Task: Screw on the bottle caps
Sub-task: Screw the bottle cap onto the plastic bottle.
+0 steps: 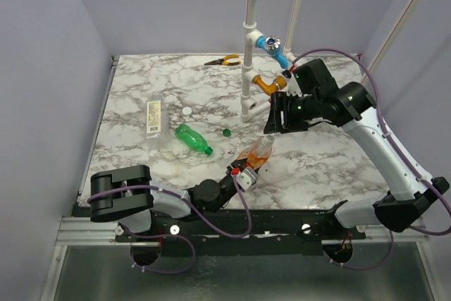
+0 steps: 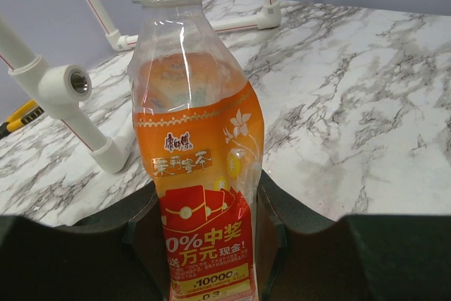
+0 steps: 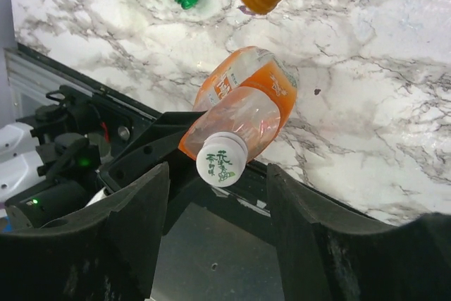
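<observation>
Orange bottle [image 1: 255, 156] sits low in our left gripper [image 1: 243, 173], whose jaws are clamped on its labelled base. Its long axis tilts up and to the right, neck leading. White cap [image 3: 221, 161] is on the neck; we cannot tell how far it is threaded. Our right gripper [image 3: 218, 177] straddles it, fingers spread with a gap on each side, holding nothing. We judge the right gripper best placed for the twist.
</observation>
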`<move>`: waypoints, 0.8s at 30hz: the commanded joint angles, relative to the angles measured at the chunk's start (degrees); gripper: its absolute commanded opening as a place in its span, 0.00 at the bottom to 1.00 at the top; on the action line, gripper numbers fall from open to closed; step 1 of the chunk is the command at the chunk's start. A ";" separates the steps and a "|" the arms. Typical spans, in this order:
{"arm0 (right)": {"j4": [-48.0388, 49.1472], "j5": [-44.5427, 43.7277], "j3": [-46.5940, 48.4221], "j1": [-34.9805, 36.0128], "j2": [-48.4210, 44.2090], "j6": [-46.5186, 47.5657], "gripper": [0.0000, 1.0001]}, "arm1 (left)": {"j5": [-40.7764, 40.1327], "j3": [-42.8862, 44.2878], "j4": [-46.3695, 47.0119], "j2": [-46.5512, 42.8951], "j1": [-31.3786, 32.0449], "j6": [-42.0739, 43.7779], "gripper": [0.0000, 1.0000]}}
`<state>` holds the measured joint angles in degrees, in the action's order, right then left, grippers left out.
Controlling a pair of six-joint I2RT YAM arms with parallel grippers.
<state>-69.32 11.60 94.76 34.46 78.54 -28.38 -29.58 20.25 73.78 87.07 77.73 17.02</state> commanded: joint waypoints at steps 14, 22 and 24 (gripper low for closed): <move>2.95 -0.75 -2.57 3.29 0.25 7.04 0.58 | 3.12 -0.15 -3.27 -4.34 -0.17 -2.51 0.00; 2.46 -0.44 -3.53 3.84 -0.14 6.71 0.55 | 3.24 0.45 -3.29 -3.67 -0.34 -2.47 0.00; 2.35 -0.30 -3.52 3.93 -0.43 6.65 0.55 | 3.26 0.61 -3.28 -3.47 -0.39 -2.58 0.00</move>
<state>-68.42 10.79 91.77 37.67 78.83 -23.27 -27.83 20.23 70.37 83.42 77.67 15.42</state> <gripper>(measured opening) 0.554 0.420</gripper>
